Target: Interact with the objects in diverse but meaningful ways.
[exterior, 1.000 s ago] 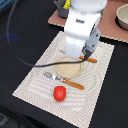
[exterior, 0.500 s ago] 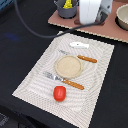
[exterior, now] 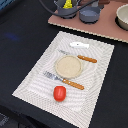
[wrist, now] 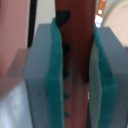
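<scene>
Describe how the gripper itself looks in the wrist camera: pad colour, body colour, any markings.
In the wrist view the gripper has two blocky grey fingers, each lined on its inner face with a teal-green pad. The pad edges look rough and slightly wavy. No lettering or cables are visible. In the exterior view the arm is almost entirely out of frame, so its body colour cannot be judged there.

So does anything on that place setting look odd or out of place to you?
A little. The red tomato lies on the striped mat rather than on the plate, and a white fish sits loose near the mat's far edge. The mat lies skewed to the table edge. Nothing looks spilled or broken.
</scene>
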